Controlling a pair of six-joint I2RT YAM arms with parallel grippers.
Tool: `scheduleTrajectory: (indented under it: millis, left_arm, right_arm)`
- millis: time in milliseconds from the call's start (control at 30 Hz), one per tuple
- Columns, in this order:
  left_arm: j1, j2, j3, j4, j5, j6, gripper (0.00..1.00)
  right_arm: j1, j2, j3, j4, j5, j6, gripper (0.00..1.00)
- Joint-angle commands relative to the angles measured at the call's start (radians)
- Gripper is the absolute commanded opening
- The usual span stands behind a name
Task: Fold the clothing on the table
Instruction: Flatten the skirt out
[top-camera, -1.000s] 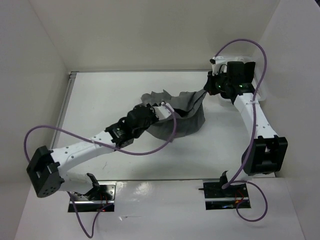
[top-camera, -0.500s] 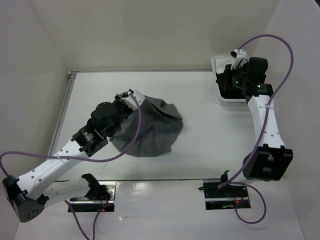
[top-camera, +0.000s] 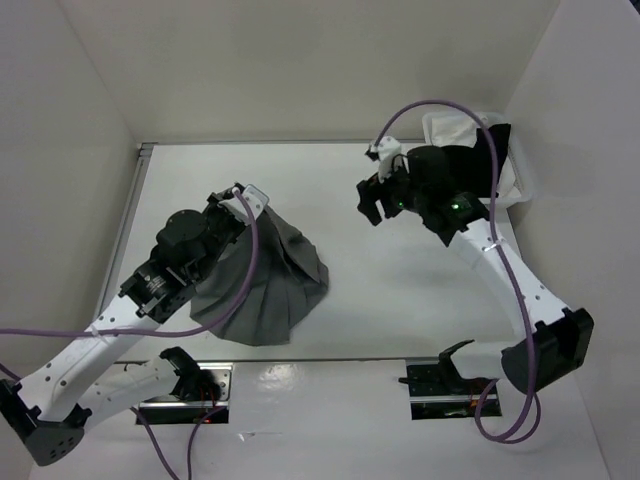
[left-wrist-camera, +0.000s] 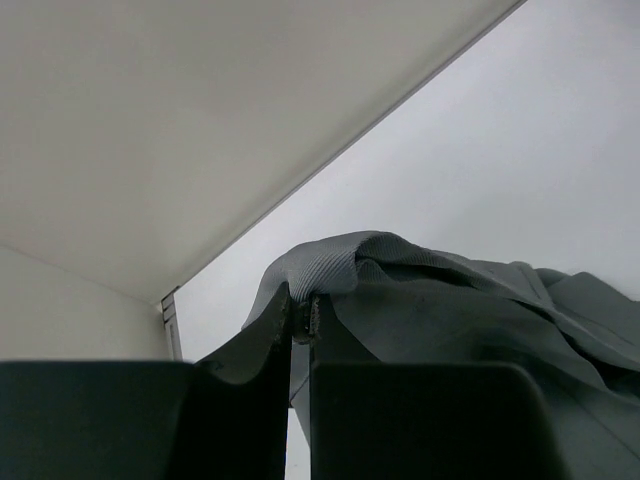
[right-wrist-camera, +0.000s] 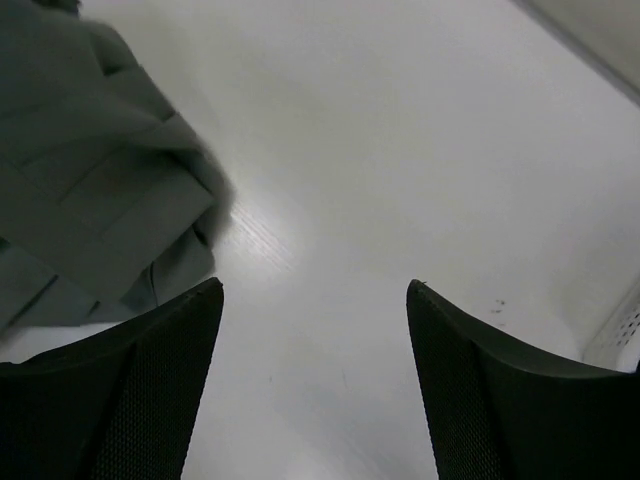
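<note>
The skirt (top-camera: 268, 285) is soft, thin and light, so it will sag, slide and bunch up if only one spot is picked up. It will not break, but its long pleats can get messy fast. I think the best places to take hold are two points along one edge, far apart, so the cloth hangs flat between them and can be laid over itself. The skirt sits on the left half of the table (top-camera: 410, 300), with its low end close to the near edge and its top end lifted up off the table. The left gripper (top-camera: 240, 196) is squeezed tight on that top end. In the left wrist view its fingers (left-wrist-camera: 268, 335) press together with a small fold of grey cloth caught between them (I cannot tell if this fold is the waistband or the hem). The rest of the skirt hangs down from there in a loose heap. The right gripper (top-camera: 372, 203) is over the middle of the table, toward the far edge and well apart from the skirt. Its fingers (right-wrist-camera: 150, 385) are spread wide and nothing is in them, only bare table shows between them. It touches nothing. The skirt is not folded yet.
</note>
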Motion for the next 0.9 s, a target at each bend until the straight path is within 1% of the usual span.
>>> scheduleTrajectory:
  millis: [0,33,67,100,133,167,267,300,400,433,467,533,667,733,867]
  left_arm:
    - [0.038,0.014,-0.001,0.047,0.015,-0.025,0.07]
    - [0.047,0.014,-0.001,0.047,0.015,-0.034,0.07]
    - [0.065,0.028,-0.001,0.038,0.015,-0.048,0.07]
    - [0.077,0.048,-0.001,0.038,0.028,-0.048,0.07]
    - [0.088,0.060,-0.001,0.038,0.028,-0.062,0.07]
    - [0.113,0.072,-0.001,0.038,0.040,-0.079,0.07]
    - [0.162,0.134,0.025,0.025,0.066,-0.108,0.07]
    - [0.174,0.170,0.034,0.013,0.090,-0.129,0.07]
    - [0.206,0.241,0.082,-0.025,0.109,-0.158,0.07]
    - [0.222,0.258,0.094,-0.025,0.109,-0.171,0.07]
    - [0.235,0.284,0.108,-0.040,0.109,-0.171,0.07]
    - [0.245,0.304,0.145,-0.064,0.118,-0.195,0.07]
    - [0.300,0.343,0.200,-0.111,0.143,-0.234,0.07]
    - [0.330,0.358,0.209,-0.120,0.157,-0.243,0.07]
    - [0.354,0.387,0.209,-0.120,0.167,-0.252,0.07]
  right_arm:
    - [0.083,0.021,-0.043,0.038,0.229,-0.084,0.79]
    - [0.114,0.033,-0.055,0.058,0.260,-0.096,0.80]
    - [0.186,0.033,-0.078,0.074,0.290,-0.110,0.81]
    - [0.221,0.033,-0.092,0.093,0.351,-0.139,0.81]
    - [0.257,0.033,-0.105,0.111,0.381,-0.154,0.84]
    - [0.318,0.042,-0.133,0.149,0.407,-0.167,0.86]
    - [0.390,0.062,-0.196,0.235,0.476,-0.216,0.89]
    - [0.432,0.062,-0.211,0.257,0.502,-0.216,0.91]
    - [0.493,0.105,-0.251,0.326,0.551,-0.242,0.92]
    - [0.528,0.116,-0.260,0.347,0.597,-0.256,0.92]
    - [0.542,0.139,-0.282,0.390,0.612,-0.274,0.92]
    - [0.556,0.164,-0.294,0.421,0.622,-0.288,0.93]
    - [0.576,0.225,-0.305,0.473,0.622,-0.309,0.94]
    - [0.599,0.248,-0.314,0.483,0.613,-0.319,0.94]
    - [0.672,0.274,-0.314,0.481,0.613,-0.319,0.94]
